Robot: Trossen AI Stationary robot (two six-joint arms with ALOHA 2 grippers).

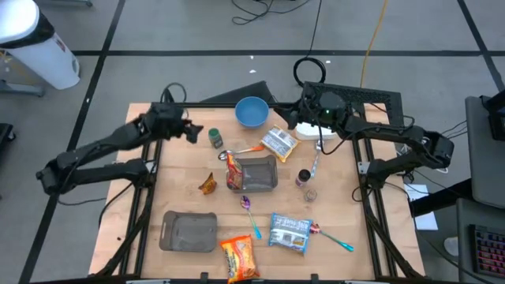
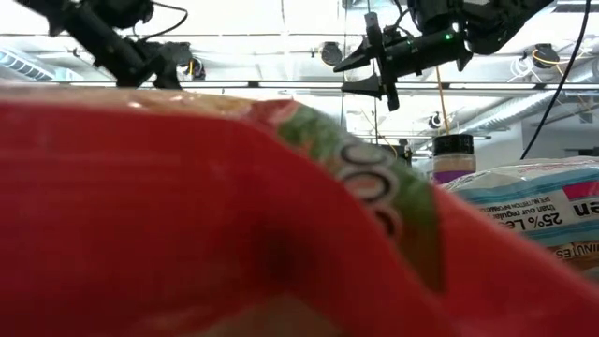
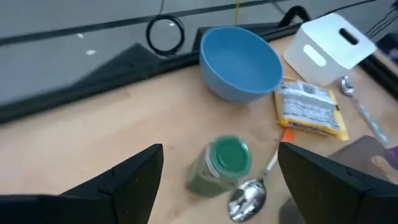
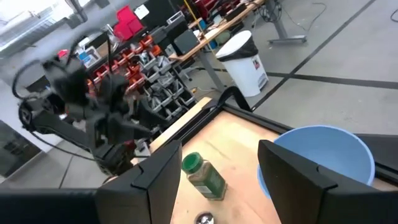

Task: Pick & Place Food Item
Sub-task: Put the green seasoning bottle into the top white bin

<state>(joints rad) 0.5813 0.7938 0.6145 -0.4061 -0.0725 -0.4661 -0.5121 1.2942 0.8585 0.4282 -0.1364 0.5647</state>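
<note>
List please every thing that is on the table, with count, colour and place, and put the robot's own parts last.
bowl: 1, blue, far edge, middle
spice jar: 1, green lid, left of the bowl, nearer
white box: 1, far right
snack packets: 5; yellow-white near the bowl, small orange left of centre, red-orange against the centre tray, blue-white and orange at the near edge
trays: 2, grey; centre, near left
spoons: 4; orange handle, patterned blue-white handle, purple bowl, red bowl with blue handle
small jars: 2, right of the centre tray; dark lid, clear
left gripper: jaws open, above the spice jar's left
right gripper: jaws open, beside the bowl
</note>
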